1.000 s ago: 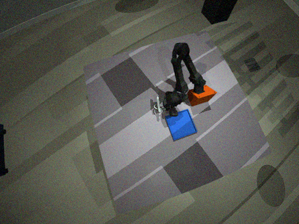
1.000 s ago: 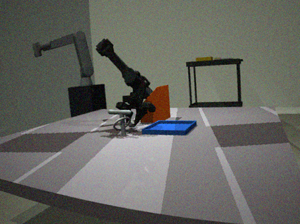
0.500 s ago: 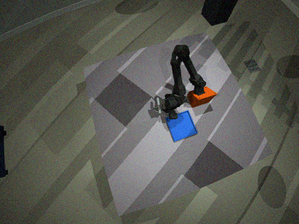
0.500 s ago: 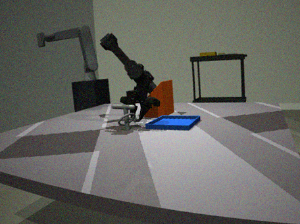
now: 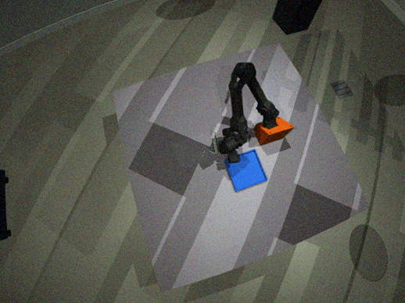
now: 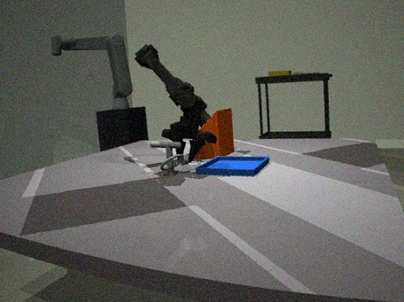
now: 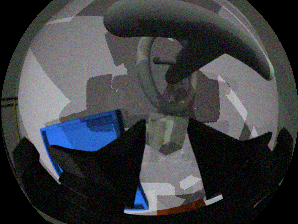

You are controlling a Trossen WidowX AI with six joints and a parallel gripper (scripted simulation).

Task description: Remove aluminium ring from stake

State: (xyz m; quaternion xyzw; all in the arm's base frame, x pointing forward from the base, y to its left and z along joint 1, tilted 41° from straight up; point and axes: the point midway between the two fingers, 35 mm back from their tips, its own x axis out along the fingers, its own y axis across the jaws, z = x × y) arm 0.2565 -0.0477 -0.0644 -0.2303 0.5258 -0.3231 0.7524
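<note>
The steel stake [image 5: 214, 142] [image 6: 170, 156] stands upright on the table, its cross-bar [image 6: 161, 144] [image 7: 145, 20] on top. The aluminium ring [image 6: 162, 168] [image 7: 145, 70] is around the post, below the cross-bar, and looks tilted and raised off the table on at least one side. Its welded tab [image 7: 165, 134] points toward the arm. My gripper [image 6: 190, 160] [image 7: 166, 123] is shut on the tab, low beside the stake; the fingers partly hide it in the top and exterior views. The blue tray [image 5: 249, 178] [image 6: 248, 171] [image 7: 82, 134] lies close beside the stake, with nothing seen in it.
The orange base block [image 5: 276, 133] [image 6: 225, 132] of the arm stands behind the tray. The arm reaches over from it, and part of the arm overhangs the tray's near corner in the top view. Dark and light patches of shadow cross the table [image 6: 129, 243].
</note>
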